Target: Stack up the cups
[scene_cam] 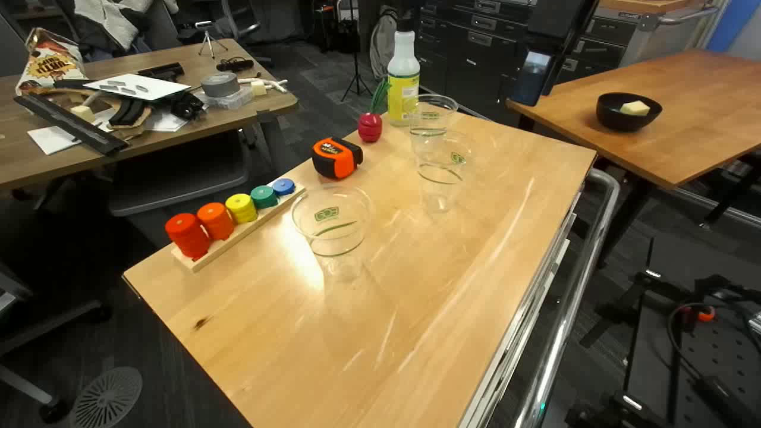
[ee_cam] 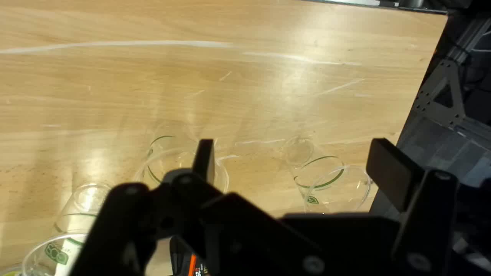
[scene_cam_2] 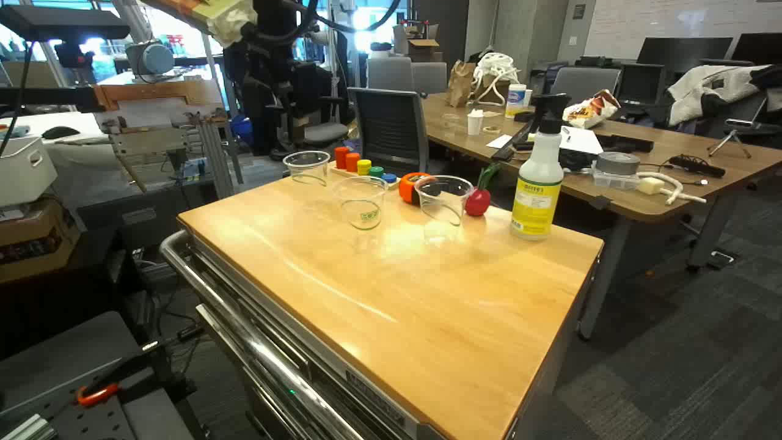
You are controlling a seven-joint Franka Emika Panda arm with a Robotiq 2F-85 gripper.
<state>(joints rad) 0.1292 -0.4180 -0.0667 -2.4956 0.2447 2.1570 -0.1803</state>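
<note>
In an exterior view, from nearest: bench (scene_cam: pixel 410 356), pale glossy wood with grain and light streaks. On it, near cup (scene_cam: pixel 334 232): clear plastic, tapered, wide round rim, green print, upright. Off to the side, rack (scene_cam: pixel 236 233), flat light-wood strip, carrying round ridged discs (scene_cam: pixel 241 208) in piles stepping down from red through orange, yellow and green to blue. Next, middle cup (scene_cam: pixel 443 172), same clear plastic, upright. Then tape measure (scene_cam: pixel 337 157), blocky, orange and black. Further, red globe (scene_cam: pixel 370 127), grooved, with green top, and far cup (scene_cam: pixel 434 119), clear, upright, close to bottle (scene_cam: pixel 403 68), translucent plastic, yellow label. Three cups in all, each separate on bench. Beyond, on brown wood table (scene_cam: pixel 713 101), round black bowl (scene_cam: pixel 618 122) holding pale block (scene_cam: pixel 634 108).

Last, tool (ee_cam: pixel 294 161): spread wide, dark blocky pads (ee_cam: pixel 391 174) far apart. In wrist view, near cup well below the open pads, not in the gap. No contact with either pad.
</note>
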